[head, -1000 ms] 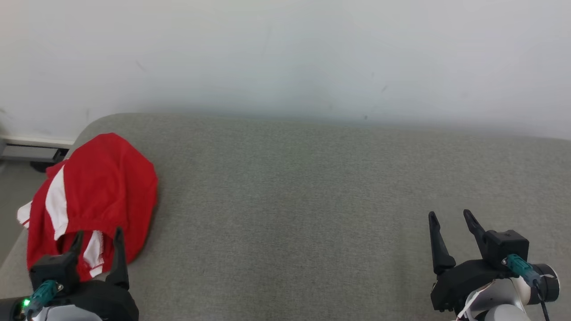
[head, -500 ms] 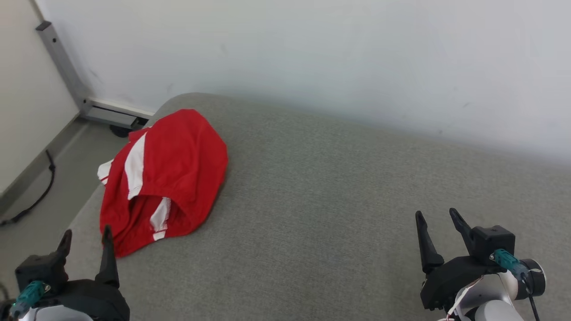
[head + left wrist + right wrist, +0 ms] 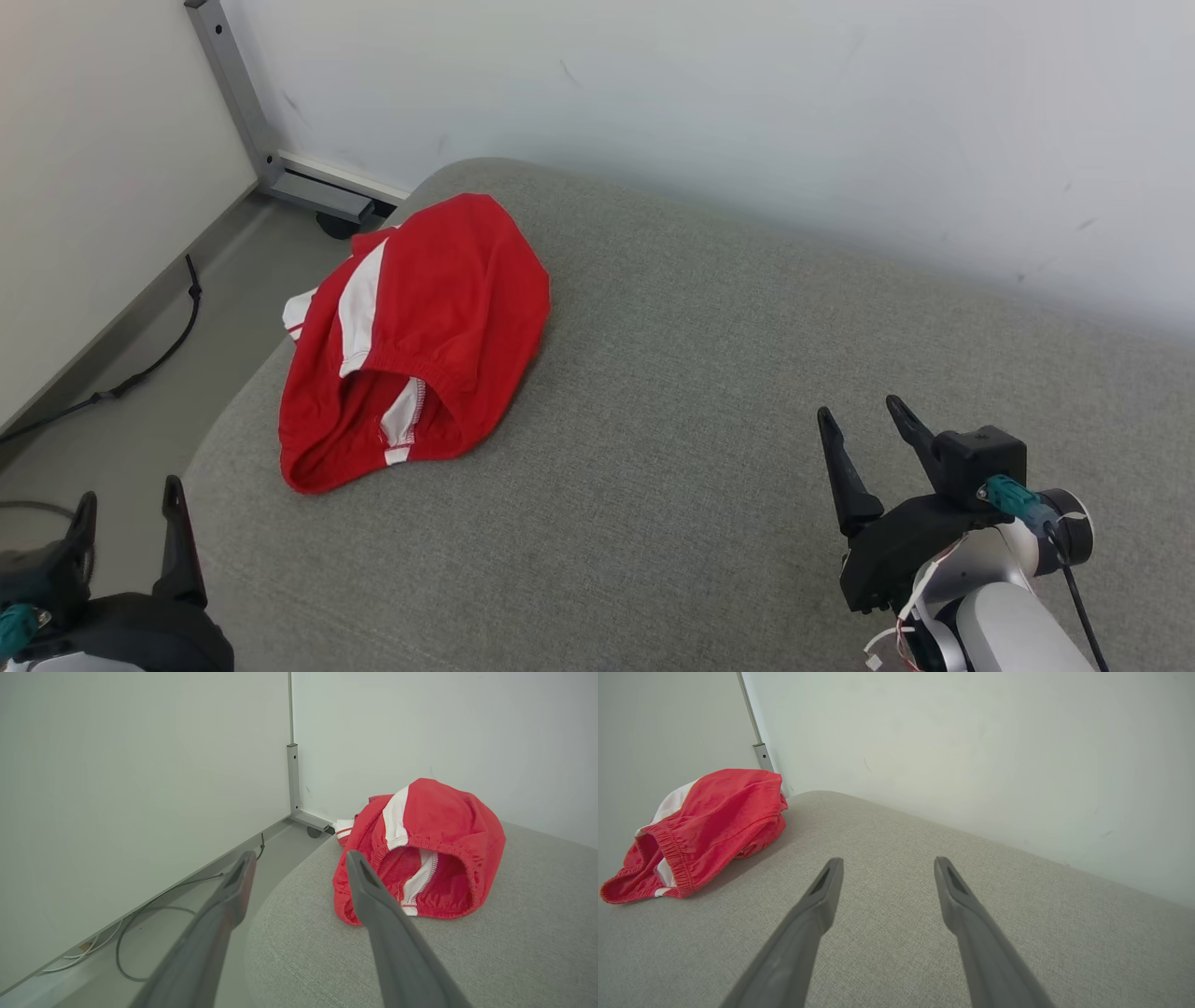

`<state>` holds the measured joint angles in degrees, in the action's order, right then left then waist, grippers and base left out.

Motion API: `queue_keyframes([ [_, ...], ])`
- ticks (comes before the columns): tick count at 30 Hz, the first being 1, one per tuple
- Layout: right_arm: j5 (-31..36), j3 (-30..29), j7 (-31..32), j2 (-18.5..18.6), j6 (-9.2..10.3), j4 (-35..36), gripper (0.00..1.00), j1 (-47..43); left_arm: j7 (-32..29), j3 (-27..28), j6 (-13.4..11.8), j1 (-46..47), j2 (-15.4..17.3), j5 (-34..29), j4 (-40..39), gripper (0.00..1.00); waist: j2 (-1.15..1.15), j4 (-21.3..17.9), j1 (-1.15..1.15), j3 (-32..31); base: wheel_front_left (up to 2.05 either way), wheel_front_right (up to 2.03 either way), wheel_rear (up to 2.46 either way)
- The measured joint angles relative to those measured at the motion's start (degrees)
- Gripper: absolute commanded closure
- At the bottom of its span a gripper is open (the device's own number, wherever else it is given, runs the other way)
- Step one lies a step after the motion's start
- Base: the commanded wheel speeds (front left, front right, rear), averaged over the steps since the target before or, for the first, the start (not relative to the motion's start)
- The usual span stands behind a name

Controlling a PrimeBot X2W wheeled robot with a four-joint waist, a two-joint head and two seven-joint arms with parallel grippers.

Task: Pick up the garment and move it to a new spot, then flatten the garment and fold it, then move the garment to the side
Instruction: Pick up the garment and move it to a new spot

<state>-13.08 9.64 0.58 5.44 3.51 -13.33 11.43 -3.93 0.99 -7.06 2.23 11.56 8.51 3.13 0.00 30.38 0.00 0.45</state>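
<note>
Your camera views
Head looks down; both wrists look low along their fingers (image 3: 798, 933), sharing the garment (image 3: 444, 826) ahead.

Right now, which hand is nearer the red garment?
Left. The left hand hovers open at the left edge of the cushion, just short of the red garment, not touching it. The right hand, also open, is over bare cushion well to its right.
</note>
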Motion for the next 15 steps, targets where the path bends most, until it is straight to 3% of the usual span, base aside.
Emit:
queue_keyframes([
  [7,0.00,-0.05,-0.02,0.00,0.00,-1.08,0.00,0.10,0.00,-0.23,0.04,0.65,-0.88,0.91,0.66,0.00,0.00,-0.06,0.00,0.19,0.00,0.00,0.00],
  [9,0.00,-0.11,-0.04,0.02,0.00,-1.19,0.00,0.10,-0.10,-0.57,1.04,1.79,-0.94,2.30,1.90,0.00,0.00,-0.18,0.00,0.19,0.00,0.00,0.00],
  [12,0.00,-0.16,-0.04,0.07,0.00,-1.29,0.00,0.10,-1.36,-2.03,4.22,6.41,-0.51,4.48,4.47,0.00,0.00,-0.41,0.00,0.31,0.00,0.00,0.00],
  [13,0.00,-0.15,-0.01,0.13,0.00,-1.32,0.00,0.12,-2.26,-2.93,6.87,11.28,0.05,5.33,6.93,0.00,0.00,-0.61,0.00,0.48,0.00,0.00,0.00],
  [15,0.01,-0.13,0.01,0.15,0.00,-1.30,0.00,0.21,-3.91,-4.13,9.67,16.58,0.60,7.48,10.22,0.00,0.00,-0.84,0.00,0.75,0.00,0.00,0.00],
])
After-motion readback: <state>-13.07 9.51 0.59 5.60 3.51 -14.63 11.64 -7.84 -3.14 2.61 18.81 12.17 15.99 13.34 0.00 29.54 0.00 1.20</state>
